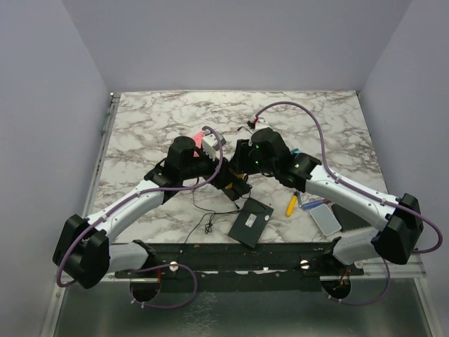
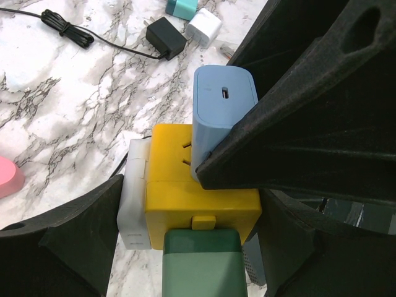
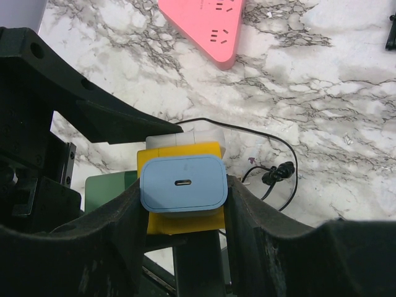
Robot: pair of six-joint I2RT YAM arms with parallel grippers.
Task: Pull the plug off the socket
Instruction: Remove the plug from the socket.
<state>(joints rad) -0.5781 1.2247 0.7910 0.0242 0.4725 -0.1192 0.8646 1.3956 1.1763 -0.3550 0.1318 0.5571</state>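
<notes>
Right gripper [image 3: 184,195] clamped on the blue plug [image 3: 182,184], left gripper [image 2: 192,216] bracing the yellow socket cube [image 2: 179,195].
The blue plug sits squarely between the right fingers [image 3: 247,216], pinched on both flanks and seated in the cube's top face directly beneath it. The left jaws stand wide around the cube; one finger seems to press the white plug [image 2: 133,198] on the cube's side and the other the opposite yellow wall, though contact is partly hidden. A green plug [image 2: 201,263] juts from the cube towards the left wrist camera. Beyond the right fingertips lies a pink power strip [image 3: 204,25]; ahead of the left gripper rests a black adapter [image 2: 166,36] with its cord.
</notes>
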